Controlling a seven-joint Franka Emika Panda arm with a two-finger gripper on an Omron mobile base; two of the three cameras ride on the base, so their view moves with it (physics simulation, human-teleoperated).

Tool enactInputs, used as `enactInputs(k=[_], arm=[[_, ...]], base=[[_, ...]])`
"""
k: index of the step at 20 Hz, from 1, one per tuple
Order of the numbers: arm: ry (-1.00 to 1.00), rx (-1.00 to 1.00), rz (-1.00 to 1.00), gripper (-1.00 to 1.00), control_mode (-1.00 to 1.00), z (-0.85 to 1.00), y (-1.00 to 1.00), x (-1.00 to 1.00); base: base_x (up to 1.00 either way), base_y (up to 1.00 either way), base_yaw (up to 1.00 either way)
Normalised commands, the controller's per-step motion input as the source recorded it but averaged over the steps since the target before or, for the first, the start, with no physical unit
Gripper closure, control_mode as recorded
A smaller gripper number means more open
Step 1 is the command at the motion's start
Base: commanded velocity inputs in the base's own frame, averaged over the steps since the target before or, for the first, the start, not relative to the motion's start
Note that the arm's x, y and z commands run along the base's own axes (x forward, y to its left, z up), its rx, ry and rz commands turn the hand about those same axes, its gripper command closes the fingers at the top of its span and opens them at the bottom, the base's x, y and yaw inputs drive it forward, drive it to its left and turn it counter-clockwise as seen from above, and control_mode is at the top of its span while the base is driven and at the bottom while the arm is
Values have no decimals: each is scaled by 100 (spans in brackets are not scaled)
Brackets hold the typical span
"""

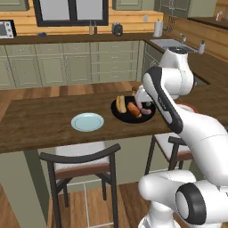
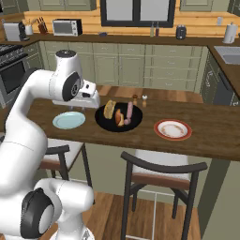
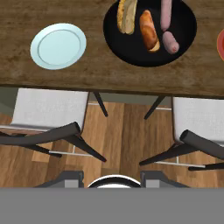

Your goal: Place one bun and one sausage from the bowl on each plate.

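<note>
1. Near the top centre of the hand view we see the black bowl on the wooden counter, its upper edge cut off by the frame.
2. Inside it we count two buns, a paler bun at the upper left and a browner bun beside it, and to their right two pink sausages, an upper sausage and a lower sausage.
3. At the upper left of that view we find the pale blue plate, bare, well apart from the bowl on the same counter.
4. At the right edge we catch a sliver of the red-rimmed plate; in the right base view it sits to the right of centre, also bare.
5. In the left base view the bowl lies at centre, partly behind the arm, with the blue plate to its lower left.
6. We see the gripper at the bottom of the hand view, over the wooden floor between two chairs, a left chair and a right chair, short of the counter edge.
7. Only the finger bases show, so we cannot tell whether the jaws are apart or together; nothing lies between them.
</note>
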Motion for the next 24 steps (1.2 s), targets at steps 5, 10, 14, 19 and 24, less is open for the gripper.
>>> enactInputs(k=[5,10,14,19,24], arm=[[2,0,0,-100,-100,-13,-6,-3],[14,1,-1,-100,-100,-11,-43,65],[17,0,0,-100,-100,-1,-8,86],[15,0,0,-100,-100,-18,-2,77],[10,0,0,-100,-100,-45,-19,44]], base=[[0,0,0],[0,0,0],[0,0,0],[0,0,0],[0,0,0]])
